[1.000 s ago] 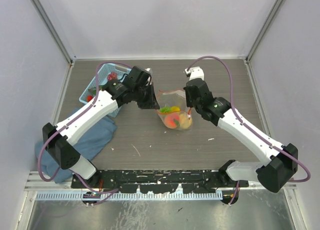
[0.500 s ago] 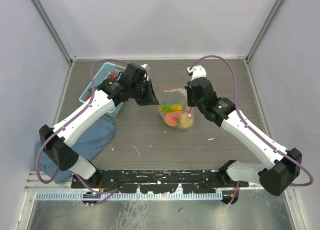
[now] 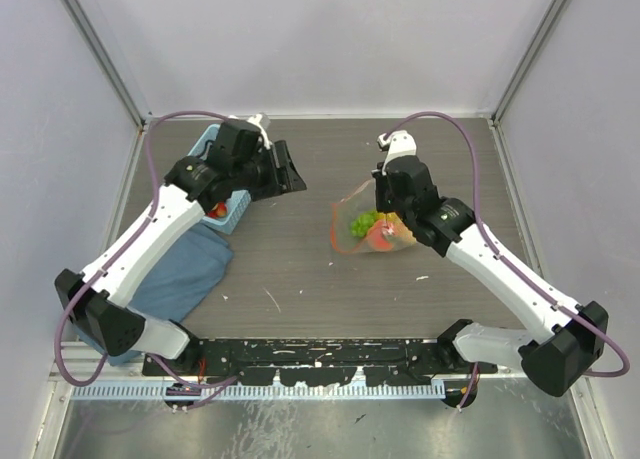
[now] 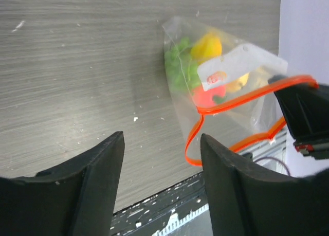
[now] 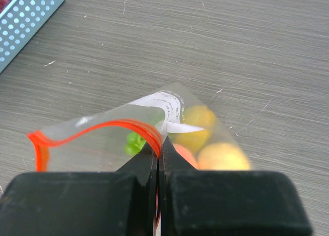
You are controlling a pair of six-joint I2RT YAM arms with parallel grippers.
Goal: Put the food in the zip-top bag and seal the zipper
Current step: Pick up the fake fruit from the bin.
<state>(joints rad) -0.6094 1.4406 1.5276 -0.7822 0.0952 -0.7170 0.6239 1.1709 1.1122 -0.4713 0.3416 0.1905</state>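
The clear zip-top bag (image 3: pixel 368 224) hangs over the table's middle right, and my right gripper (image 3: pixel 386 195) is shut on its red-orange zipper (image 5: pixel 149 130). The bag's mouth gapes as a loop (image 4: pixel 241 100). Inside lie food pieces: green grapes (image 5: pixel 134 142), a yellow fruit (image 5: pixel 198 120), a peach (image 5: pixel 222 156) and something red (image 4: pixel 205 97). My left gripper (image 3: pixel 286 169) is open, holds nothing, and stands well left of the bag, beside the basket. In the left wrist view its fingers (image 4: pixel 92 189) frame bare table, with the bag beyond them.
A light blue plastic basket (image 3: pixel 212 138) sits at the back left under my left arm, with red fruit (image 3: pixel 218 210) showing in it. A blue cloth (image 3: pixel 180 274) lies in front of it. The basket's corner (image 5: pixel 25 20) shows in the right wrist view.
My left gripper has let go of the bag's mouth, opened, and drawn back left toward the basket. The right gripper kept its hold, and the bag swung right toward it.
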